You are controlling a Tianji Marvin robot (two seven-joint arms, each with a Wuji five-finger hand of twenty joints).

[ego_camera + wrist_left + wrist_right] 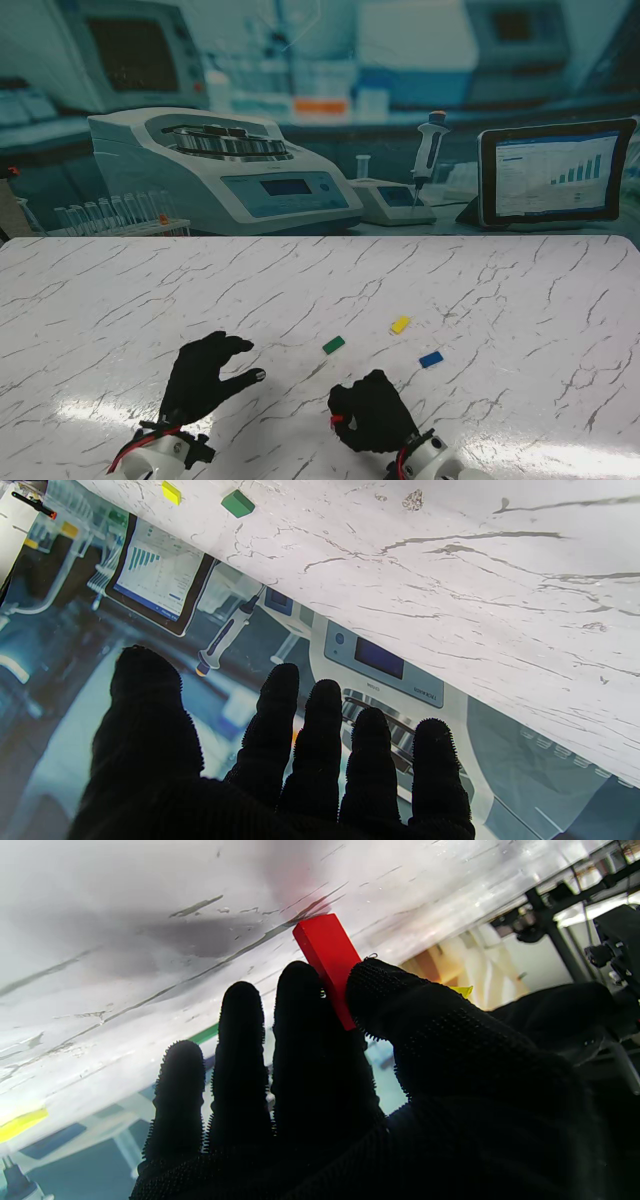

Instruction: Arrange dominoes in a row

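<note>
Dominoes are not yet in a row: green domino, yellow domino and blue domino lie flat mid-tabletop, apart; the right hand pinches a red domino near the front edge; the left hand is spread, empty.

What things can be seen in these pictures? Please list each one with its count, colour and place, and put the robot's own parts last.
green domino: 1, green, lying flat on the table, left of the yellow one
yellow domino: 1, yellow, lying flat, farthest from me of the three
blue domino: 1, blue, lying flat, farthest right
red domino: 1, red, pinched in the right hand
table: 1, white marble pattern, carries the three loose dominoes
backdrop: 1, bluish laboratory picture, behind the table
left hand: 1, black glove, fingers apart, holds nothing
right hand: 1, black glove, fingers closed on the red domino
</note>
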